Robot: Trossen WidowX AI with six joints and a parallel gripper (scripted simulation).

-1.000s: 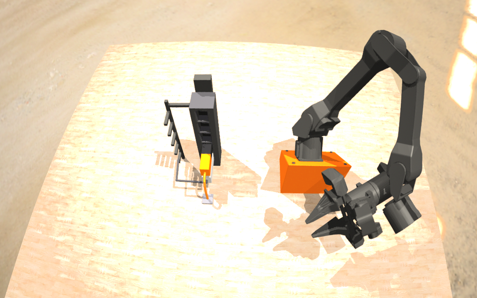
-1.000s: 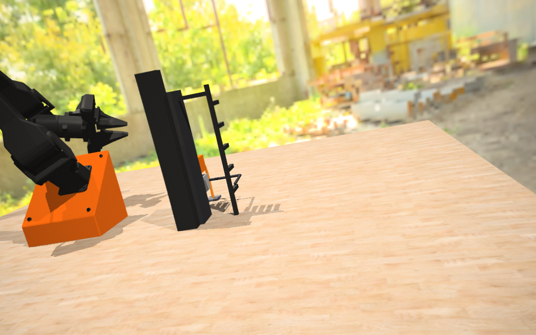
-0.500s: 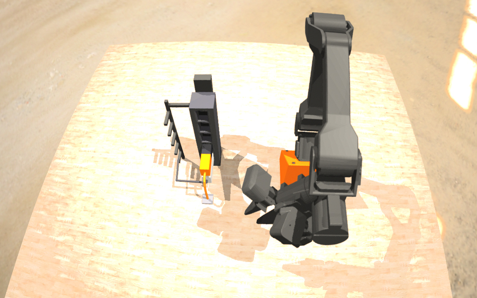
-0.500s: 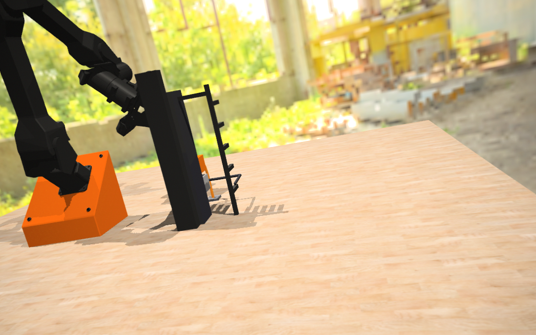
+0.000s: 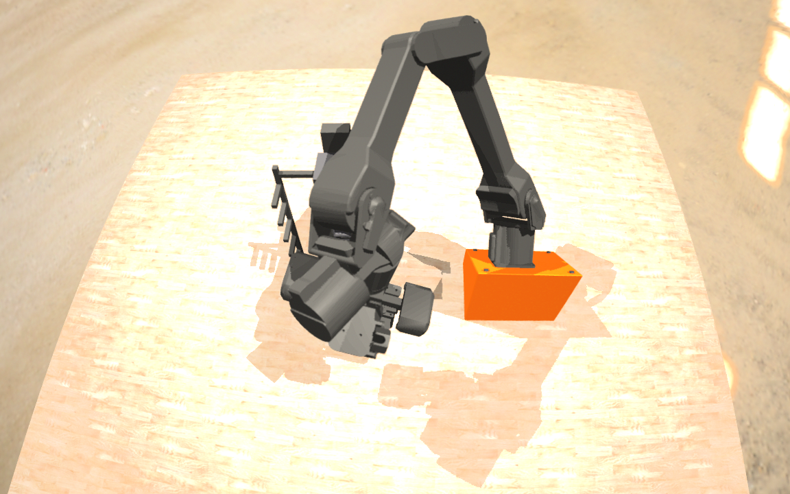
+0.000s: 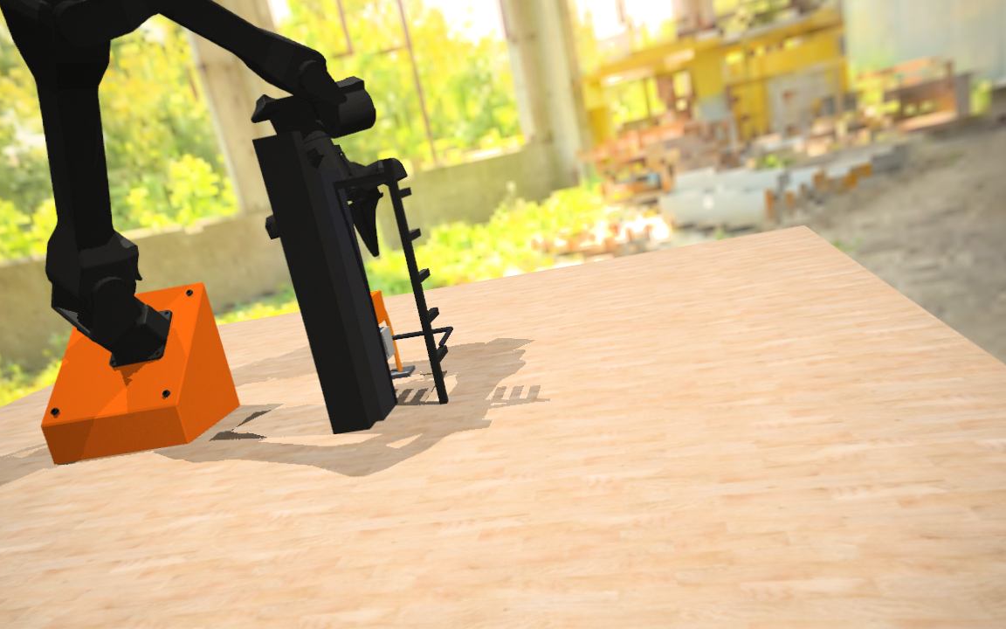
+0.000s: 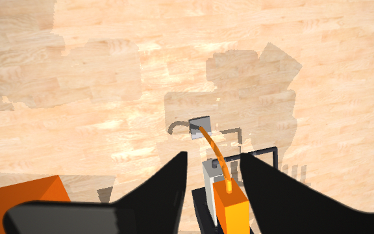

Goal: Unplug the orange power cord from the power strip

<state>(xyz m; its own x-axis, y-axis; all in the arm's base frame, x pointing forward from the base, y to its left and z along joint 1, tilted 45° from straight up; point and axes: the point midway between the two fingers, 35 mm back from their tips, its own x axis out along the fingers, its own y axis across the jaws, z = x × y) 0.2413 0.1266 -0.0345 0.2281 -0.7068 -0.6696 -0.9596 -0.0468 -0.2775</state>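
Observation:
The orange plug (image 7: 236, 214) (image 6: 377, 299) sits low against the upright black power strip (image 7: 203, 211) (image 6: 350, 273); its contact with the socket is hidden. Its orange cord (image 7: 215, 147) (image 6: 395, 351) runs to a small grey plate (image 7: 200, 125) (image 6: 405, 371) on the table. My gripper (image 7: 213, 158) (image 6: 372, 248) is partly open and points down, its fingertips above the plug. In the wrist view, the plug and cord show between the fingers, with nothing gripped. In the top view, the arm hides the plug, cord and fingertips.
A white-grey block (image 7: 208, 182) with a black bent bar (image 7: 255, 153) stands close beside the plug. A pegged black rail (image 5: 288, 206) (image 6: 416, 269) stands beside the strip. A black post (image 6: 303, 273) backs it. The orange robot base (image 5: 514, 298) (image 6: 213, 375) stands to one side.

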